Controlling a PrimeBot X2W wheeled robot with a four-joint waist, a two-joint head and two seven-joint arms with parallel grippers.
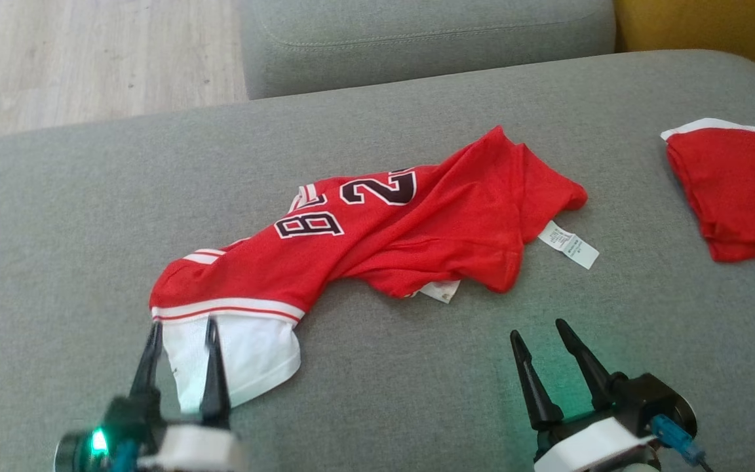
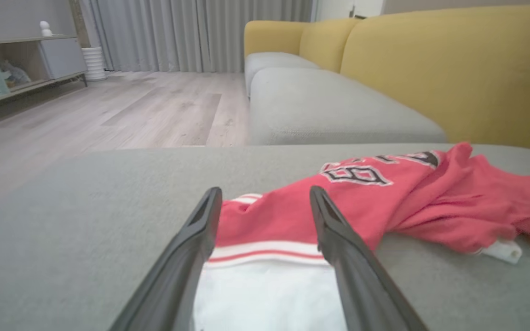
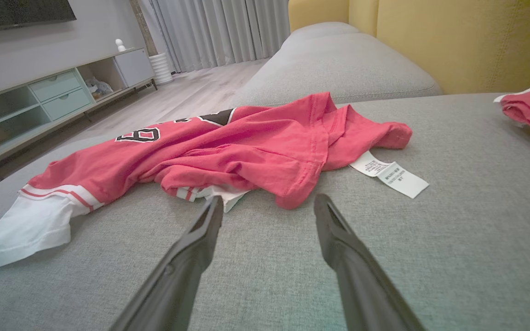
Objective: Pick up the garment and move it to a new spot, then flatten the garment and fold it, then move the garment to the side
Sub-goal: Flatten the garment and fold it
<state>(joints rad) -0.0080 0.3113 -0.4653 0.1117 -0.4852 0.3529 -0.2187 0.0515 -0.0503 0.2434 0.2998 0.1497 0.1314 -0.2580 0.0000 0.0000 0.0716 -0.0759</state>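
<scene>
A crumpled red jersey [image 1: 377,242] with black-and-white numbers and a white sleeve end [image 1: 240,357] lies across the grey cushion [image 1: 76,216]. The same red jersey [image 2: 384,202] [image 3: 228,151] appears in both wrist views. A white care label [image 1: 569,244] sticks out at its right end. My left gripper [image 1: 181,328] is open, its fingers straddling the white sleeve end [image 2: 265,294] just above the cloth. My right gripper [image 1: 538,329] is open over bare cushion, a little short of the jersey's near edge [image 3: 265,197].
A second folded red garment [image 1: 741,193] lies at the cushion's right edge. Another grey seat [image 1: 417,39] and a yellow backrest [image 1: 712,26] lie beyond. Wooden floor [image 1: 89,59] is at the far left, with a low cabinet [image 3: 39,105] further off.
</scene>
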